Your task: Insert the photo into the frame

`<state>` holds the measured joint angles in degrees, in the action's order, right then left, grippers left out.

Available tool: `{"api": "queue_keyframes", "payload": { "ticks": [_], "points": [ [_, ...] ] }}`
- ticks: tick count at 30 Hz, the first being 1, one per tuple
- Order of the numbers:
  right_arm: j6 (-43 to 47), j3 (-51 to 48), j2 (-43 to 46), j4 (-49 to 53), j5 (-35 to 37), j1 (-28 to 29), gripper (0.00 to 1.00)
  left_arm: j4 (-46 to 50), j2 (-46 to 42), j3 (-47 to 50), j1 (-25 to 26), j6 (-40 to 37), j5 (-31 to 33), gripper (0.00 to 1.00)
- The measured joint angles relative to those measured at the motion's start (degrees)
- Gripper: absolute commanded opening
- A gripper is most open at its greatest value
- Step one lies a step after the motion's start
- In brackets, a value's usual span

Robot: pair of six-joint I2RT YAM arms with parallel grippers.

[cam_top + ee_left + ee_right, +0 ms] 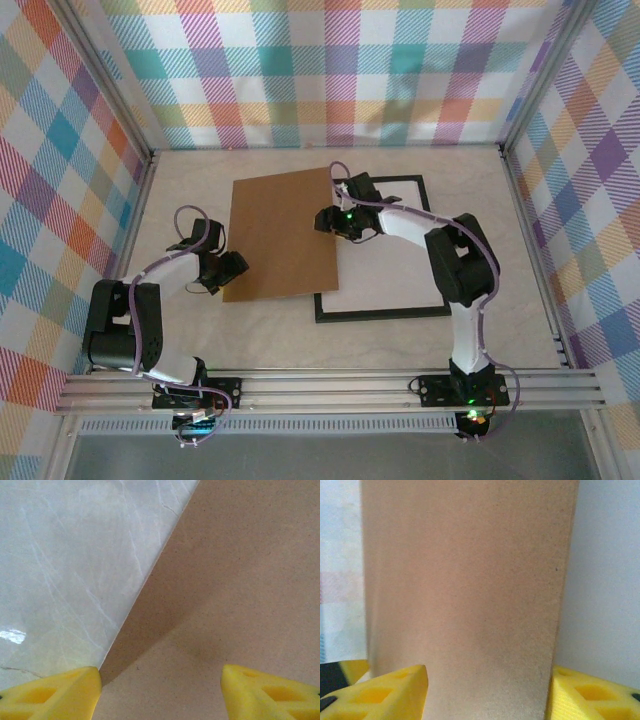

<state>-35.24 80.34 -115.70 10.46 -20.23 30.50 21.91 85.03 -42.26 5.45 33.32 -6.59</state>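
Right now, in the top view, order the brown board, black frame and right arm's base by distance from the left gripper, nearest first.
1. Brown board: directly right of the left gripper.
2. Black frame: farther right, beyond the board.
3. Right arm's base: near-right table edge.

Pale marbled table with a black frame and, perhaps overlapping it, a brown board.

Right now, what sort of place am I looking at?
Probably a purpose-built robot test cell, not a home: plaid-printed walls enclose a pale marble-look tabletop, and an aluminium rail along the near edge carries the left arm base and the right arm base.
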Motion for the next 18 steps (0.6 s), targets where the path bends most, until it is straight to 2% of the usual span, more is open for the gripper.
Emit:
{"api": "queue_keyframes", "payload": {
  "ticks": [6,13,16,18],
  "points": [
    [-4.4,-1.9,4.8,-6.6,-5.2,-0.4,0.42,-0.3,0.0,0.0,0.0,0.0,-0.1,0.68],
    [-9.5,-1.9,3.3,-10.4,-7.5,-0.5,0.33,-1.5,0.2,-0.1,-0.4,0.3,-0.7,0.69],
    [-10.9,-1.9,2.0,-10.8,-8.6,-0.2,0.23,-1.5,0.3,-0.3,-0.4,0.3,-0.7,0.7],
    [-11.4,-1.9,1.7,-10.7,-9.0,0.2,0.12,-1.5,0.3,-0.3,-0.4,0.3,-0.7,0.7]
  ]
}}
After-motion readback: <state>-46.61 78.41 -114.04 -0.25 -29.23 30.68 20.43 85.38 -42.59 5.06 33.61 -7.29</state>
